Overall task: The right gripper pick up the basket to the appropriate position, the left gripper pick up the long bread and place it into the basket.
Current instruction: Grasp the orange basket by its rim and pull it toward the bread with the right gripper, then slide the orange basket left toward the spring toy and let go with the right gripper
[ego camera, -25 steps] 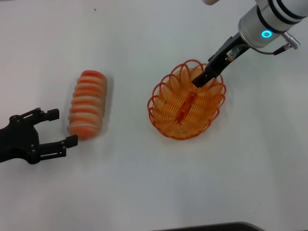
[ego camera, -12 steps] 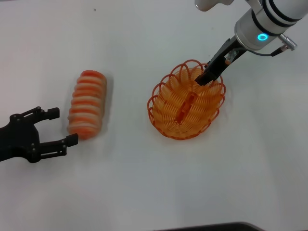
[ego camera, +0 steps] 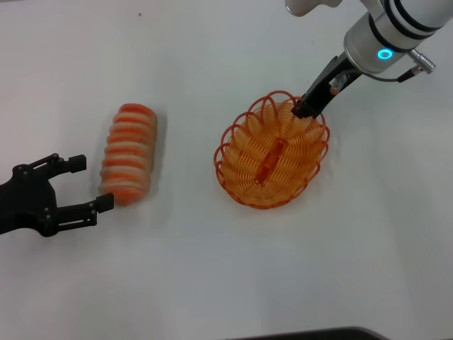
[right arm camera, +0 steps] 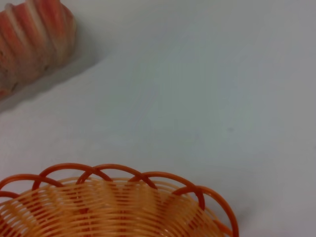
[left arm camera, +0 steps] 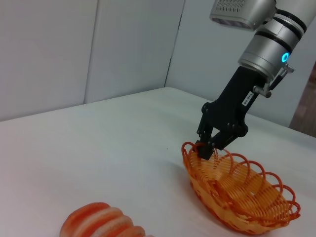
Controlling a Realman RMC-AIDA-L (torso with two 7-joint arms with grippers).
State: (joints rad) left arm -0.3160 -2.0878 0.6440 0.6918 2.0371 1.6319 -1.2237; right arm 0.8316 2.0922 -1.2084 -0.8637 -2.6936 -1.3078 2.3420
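At the basket's far rim, our right gripper (ego camera: 306,110) was closing on one of the scalloped loops, its black fingers about to pinch the wire from above; the left wrist view showed the same, with the arm slanting down from the blue-lit ring. The basket (ego camera: 244,173) sat right of centre on the white table (ego camera: 212,283), its long axis running from near-left to far-right, and the far end looked slightly raised in the left wrist view (left arm camera: 256,207). The right wrist view caught only its far-left rim (right arm camera: 123,173).

Well apart to the left lay the long bread (ego camera: 129,152), flat on the table, its long axis running almost straight away from us and leaning a little to the right at the far end, bands crossing it sideways. Our left gripper (ego camera: 90,185) hovered just beside the bread's near end with its fingers spread wide, holding nothing; the nearer fingertip was just beside the loaf, and we could not tell whether it touched.
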